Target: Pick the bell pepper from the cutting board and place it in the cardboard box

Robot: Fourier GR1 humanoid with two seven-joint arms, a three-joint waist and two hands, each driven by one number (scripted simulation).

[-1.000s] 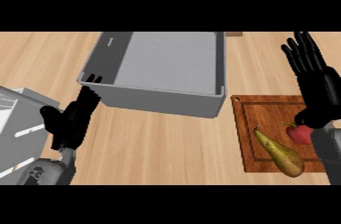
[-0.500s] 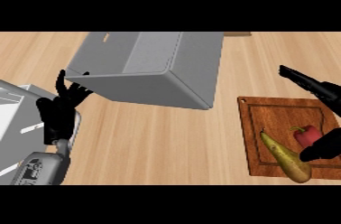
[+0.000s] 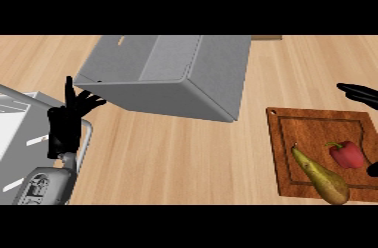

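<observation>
A red bell pepper (image 3: pixel 347 154) lies on the right part of the wooden cutting board (image 3: pixel 310 123). The grey open box (image 3: pixel 173 99) stands at the top centre, left of the board. Only the fingers of my right hand (image 3: pixel 359 93) show at the right edge, straight and above the board's far corner. A dark tip at the lower right edge sits just right of the pepper. The pepper is not held. My left hand (image 3: pixel 66 119) is open at the far left, fingers up, just left of the box's near corner.
A long yellow-green pear (image 3: pixel 321 176) lies on the board, left of and in front of the pepper. A white wire rack (image 3: pixel 18 117) sits at the left edge behind my left hand. Bare wooden counter (image 3: pixel 177 162) spreads between box and board.
My right hand has slid to the right, off the pepper and mostly out of view. The left hand rose beside the box. The box has tilted and the board looks slightly further right.
</observation>
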